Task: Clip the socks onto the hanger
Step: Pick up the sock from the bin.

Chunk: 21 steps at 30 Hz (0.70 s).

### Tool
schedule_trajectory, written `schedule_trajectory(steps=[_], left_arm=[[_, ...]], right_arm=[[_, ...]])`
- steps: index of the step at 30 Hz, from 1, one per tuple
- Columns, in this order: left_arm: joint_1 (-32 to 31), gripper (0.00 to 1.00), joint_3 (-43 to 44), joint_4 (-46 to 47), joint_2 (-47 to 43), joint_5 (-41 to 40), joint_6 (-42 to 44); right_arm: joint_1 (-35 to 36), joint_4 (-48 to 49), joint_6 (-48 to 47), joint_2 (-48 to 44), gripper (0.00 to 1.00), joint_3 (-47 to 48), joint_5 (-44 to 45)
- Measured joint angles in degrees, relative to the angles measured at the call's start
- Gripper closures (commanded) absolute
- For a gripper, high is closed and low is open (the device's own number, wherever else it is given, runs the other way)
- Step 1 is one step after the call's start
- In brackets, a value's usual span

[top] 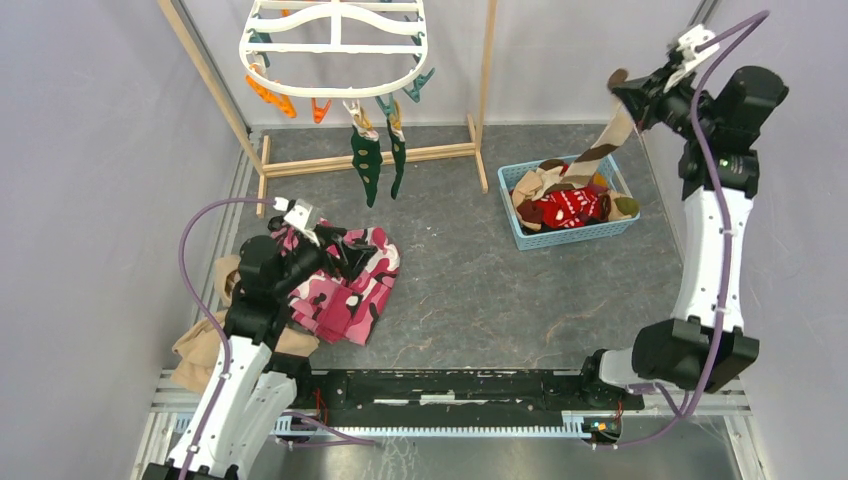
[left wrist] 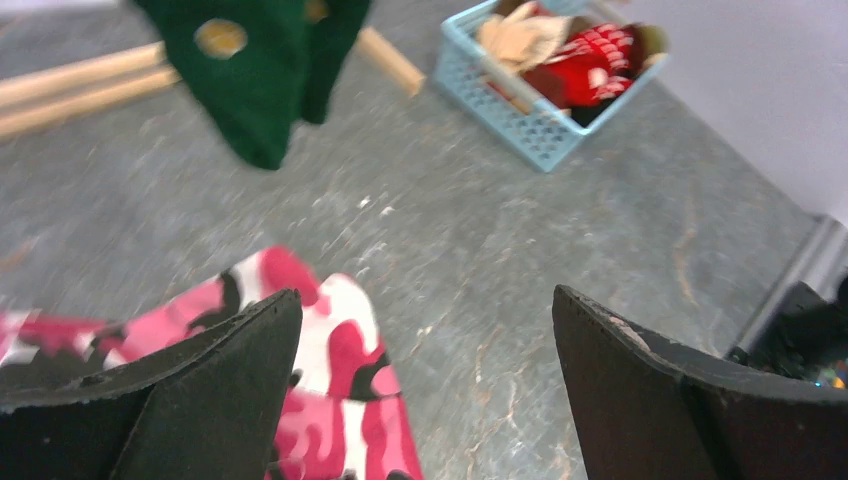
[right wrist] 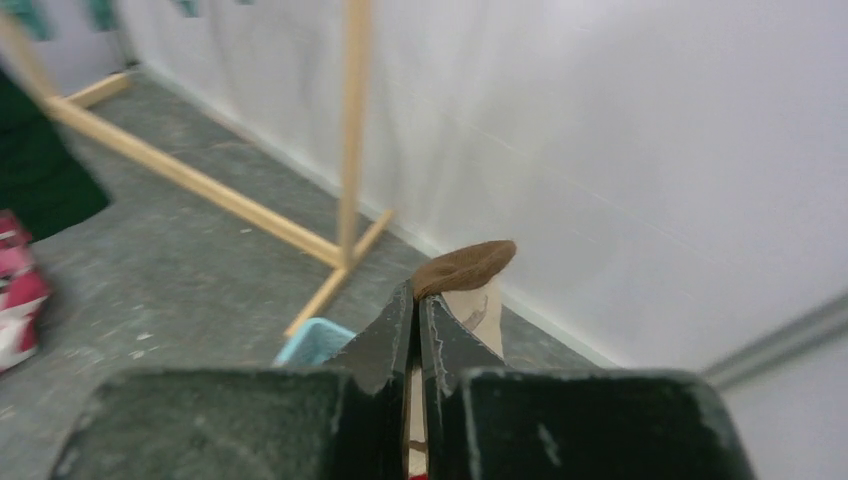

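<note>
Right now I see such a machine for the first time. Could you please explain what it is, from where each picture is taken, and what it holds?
It is two robot arms on a grey table. The wide picture looks down from above; the other two come from a camera on each wrist. The right gripper is shut on a brown-striped sock that hangs over a blue basket of more socks. The left gripper is open and empty, over a pink camouflage garment. Two green socks hang clipped on the white hanger.
</note>
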Motion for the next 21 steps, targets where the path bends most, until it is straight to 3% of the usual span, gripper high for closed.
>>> schedule_trajectory(steps=[7,11,17,21], left_arm=[[-0.5,0.01,-5.8,16.6,-4.5,14.2,-6.3],[-5.6,0.01,-8.0,24.9,-5.8,14.7,-11.8],[-27.1,0.01,-8.9,31.6,-3.7,3.7,-12.3],[-41.7,0.01,-11.4,38.6,6.1,-9.6,-8.4]], right_arm=[[9.4,-1.5,-1.3,-9.2,0.94,-10.5,-9.5],[16.4,-3.8,-2.8,-11.1,0.94,-17.0,-13.3],[24.5,-4.4,-2.7,-11.2,0.94,-23.2,-16.5],[28.3,0.4,1.0,-12.1,0.94,-29.3,-17.6]])
